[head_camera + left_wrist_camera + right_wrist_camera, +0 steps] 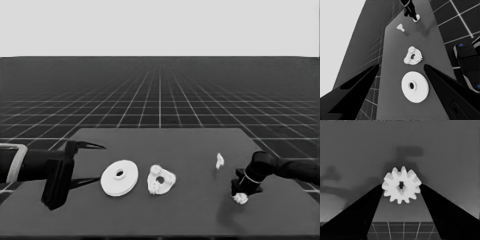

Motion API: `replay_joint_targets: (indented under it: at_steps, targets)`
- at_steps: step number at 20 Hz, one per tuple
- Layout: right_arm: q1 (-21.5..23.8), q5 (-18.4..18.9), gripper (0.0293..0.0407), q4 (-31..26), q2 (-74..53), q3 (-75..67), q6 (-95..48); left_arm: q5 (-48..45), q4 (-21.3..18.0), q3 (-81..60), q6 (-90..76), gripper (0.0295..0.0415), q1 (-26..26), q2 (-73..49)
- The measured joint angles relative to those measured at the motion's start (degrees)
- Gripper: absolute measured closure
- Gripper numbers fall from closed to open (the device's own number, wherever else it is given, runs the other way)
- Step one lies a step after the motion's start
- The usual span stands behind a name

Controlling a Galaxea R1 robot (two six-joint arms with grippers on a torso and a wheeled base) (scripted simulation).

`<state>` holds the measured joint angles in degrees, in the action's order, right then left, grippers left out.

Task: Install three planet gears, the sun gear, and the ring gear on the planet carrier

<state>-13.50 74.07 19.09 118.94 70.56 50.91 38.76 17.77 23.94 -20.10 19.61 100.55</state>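
Right gripper [241, 196]: down at the table's near right end, over the last loose gear [240, 198]; in the right wrist view its two fingers [370, 205] press the gear's [401, 185] teeth on either side, so the gear looks pinched between them. Whether it is lifted or resting on the table cannot be told.
Why held so: with three gears apparently seated already, this one is judged to be the sun gear, bound for the middle of the smaller round part.
Right arm pose: reaches in from the right edge, wrist bent steeply downward, fingers pointing at the table.
Smaller round part [161, 180]: near the table's [200, 215] middle, well apart from the right gripper; three small gears [413, 50] sit around its central hole, which is open. It is judged ready for the fourth gear.
Larger round part [119, 177]: just to the left of the smaller one, not touching it, lying flat with its hole up; judged to wait there since it goes on last, over the gears.
Left gripper [87, 162]: parked over the table's left end, fingers spread wide and empty, the larger round part just beyond their tips.
Left arm pose: level, entering from the left edge.
Thin white piece [219, 160]: farther back on the right, alone, beyond the right gripper.
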Motion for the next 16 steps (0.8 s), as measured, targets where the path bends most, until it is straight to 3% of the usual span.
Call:
replay_joint_targets:
  at_steps: [6,7,9,16]
  targets:
    - [0.0,0.0,0.0390,0.0,0.0,0.0,0.0,0.0,0.0,0.0,0.0,0.0326,0.0,0.0]
    - [4.5,3.7,0.0390,-3.5,-2.2,-4.1,0.7,0.0,0.0,0.0,0.0,0.0326,0.0,0.0]
    - [10.4,7.3,0.0390,-7.7,-3.8,-6.7,1.0,0.0,0.0,0.0,0.0,0.0326,0.0,0.0]
    - [13.4,9.1,0.0390,-10.1,-4.2,-7.2,1.0,0.0,0.0,0.0,0.0,0.0326,0.0,0.0]
